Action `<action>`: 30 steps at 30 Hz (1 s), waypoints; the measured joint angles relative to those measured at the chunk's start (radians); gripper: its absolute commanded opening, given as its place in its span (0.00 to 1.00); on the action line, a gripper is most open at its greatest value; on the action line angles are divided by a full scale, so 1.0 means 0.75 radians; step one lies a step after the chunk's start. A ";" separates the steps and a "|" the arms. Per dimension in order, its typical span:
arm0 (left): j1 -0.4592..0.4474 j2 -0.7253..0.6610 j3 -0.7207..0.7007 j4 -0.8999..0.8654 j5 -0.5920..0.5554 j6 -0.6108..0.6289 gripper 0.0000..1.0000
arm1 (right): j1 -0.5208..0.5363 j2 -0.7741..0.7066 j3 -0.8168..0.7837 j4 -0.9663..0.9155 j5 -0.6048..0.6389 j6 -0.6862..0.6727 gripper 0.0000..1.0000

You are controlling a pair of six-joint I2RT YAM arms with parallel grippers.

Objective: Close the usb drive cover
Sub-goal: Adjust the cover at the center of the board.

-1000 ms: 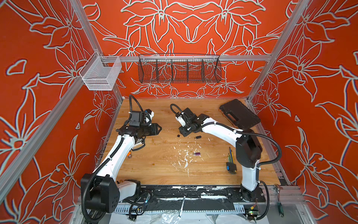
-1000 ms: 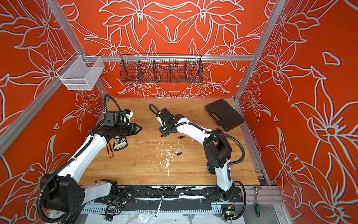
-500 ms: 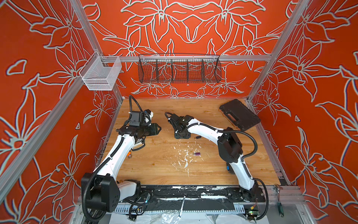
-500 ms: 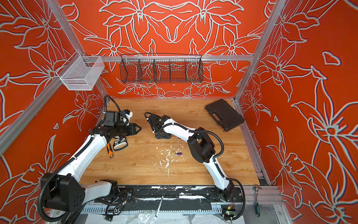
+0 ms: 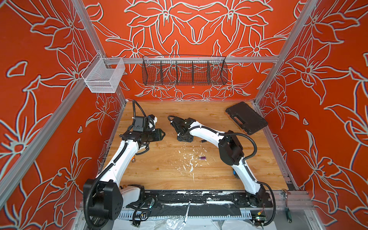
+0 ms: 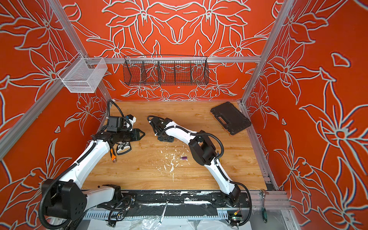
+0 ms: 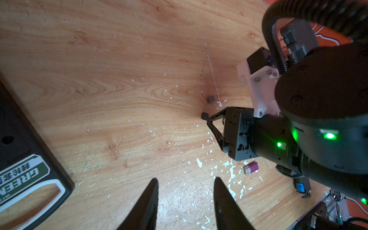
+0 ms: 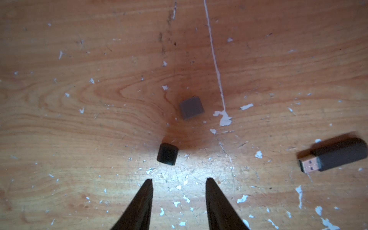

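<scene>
Swinging in, the right end effector [image 8: 179, 180] reached the small black plastic cap [image 8: 167, 154].
Like the left end effector [image 7: 186, 179], it stood half open and empty; the black USB drive [image 8: 336, 154] lay uncapped nearby.

wood table [image 5: 159, 175]: black case [image 5: 246, 118], usb drive [image 8: 336, 157], black cap [image 8: 167, 154], grey cap [image 8: 191, 107], purple drive [image 5: 203, 158]

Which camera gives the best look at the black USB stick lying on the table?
The right wrist view: the black USB stick lies close and large, its metal plug bare, though slightly blurred. In a top view the stick is only a tiny dark speck beside the right arm. The left wrist view does not show it.
</scene>
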 measured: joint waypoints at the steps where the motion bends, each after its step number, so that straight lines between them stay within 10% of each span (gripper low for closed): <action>1: 0.002 0.000 -0.002 -0.001 0.000 0.000 0.44 | -0.001 0.012 0.015 -0.002 0.001 0.002 0.45; 30: 0.027 0.000 -0.027 0.020 0.036 -0.001 0.44 | -0.009 0.143 0.140 -0.044 0.031 -0.115 0.22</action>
